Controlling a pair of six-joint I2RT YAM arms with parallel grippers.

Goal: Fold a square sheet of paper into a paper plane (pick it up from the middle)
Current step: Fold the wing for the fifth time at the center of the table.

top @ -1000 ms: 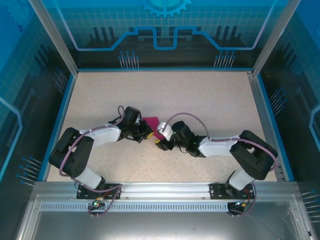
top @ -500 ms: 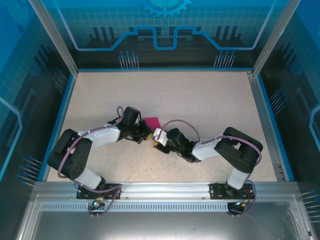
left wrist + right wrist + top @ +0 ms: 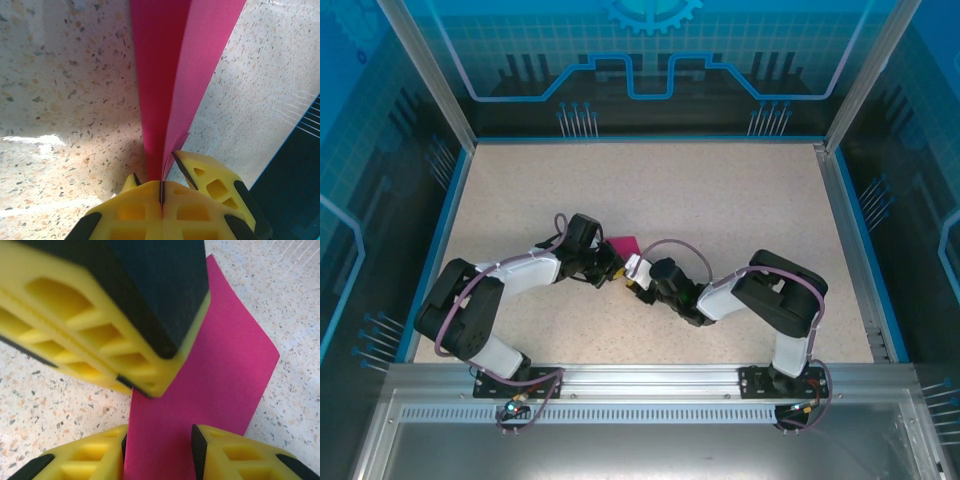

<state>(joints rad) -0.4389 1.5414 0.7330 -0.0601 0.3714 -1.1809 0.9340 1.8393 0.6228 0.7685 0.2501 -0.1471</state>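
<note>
Meeting near the middle of the table point(image 3: 740, 190), the two arms are bringing their grippers tip to tip, the left gripper point(image 3: 613, 268) reaching in from the left and the right gripper point(image 3: 635, 280) from the right. The paper point(image 3: 623, 243) is showing in the top view as a small magenta patch just beyond the two tips.

Left wrist view: the left gripper is pinching the paper, its yellow fingers point(image 3: 200, 220) pressed together with the sheet clamped in the seam between them. The paper is running away from the tips in two layers that are spreading apart in a narrow V, one face lit and one in shadow, above the speckled table.

Right wrist view: the right gripper's jaws are standing apart, and the paper is passing through the gap between the two yellow fingers point(image 3: 235, 455). Whether the pads are touching the sheet's edges cannot be told. The left gripper's yellow-and-black fingers are lying across the upper left of this view, over the paper's near part, while the far corner of the sheet is extending past them over the table.
</note>
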